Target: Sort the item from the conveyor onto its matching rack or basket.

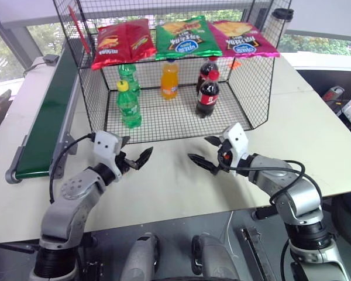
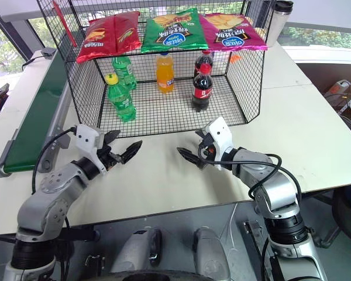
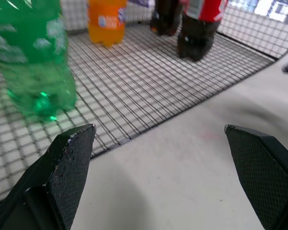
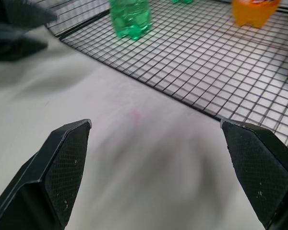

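The orange soda bottle [image 1: 169, 81] stands upright at the back of the black wire cage [image 1: 253, 88], its blue cap just under the mesh top. The dark green conveyor [image 1: 47, 117] runs along the table's left side with nothing on its belt. My left gripper [image 1: 138, 146] hovers open over the white table, just in front of the cage's open front. My right gripper [image 1: 198, 148] faces it a hand's width to the right, also open. Neither holds anything. In the left wrist view the orange bottle [image 3: 105, 21] stands far beyond the fingers [image 3: 72, 158].
Two green bottles [image 1: 128, 105] stand at the cage's left and two cola bottles [image 1: 208, 93] at its right. Three chip bags [image 1: 187, 36] lie on the mesh top. A tumbler [image 1: 281, 23] stands behind the cage. The table's front edge runs below both grippers.
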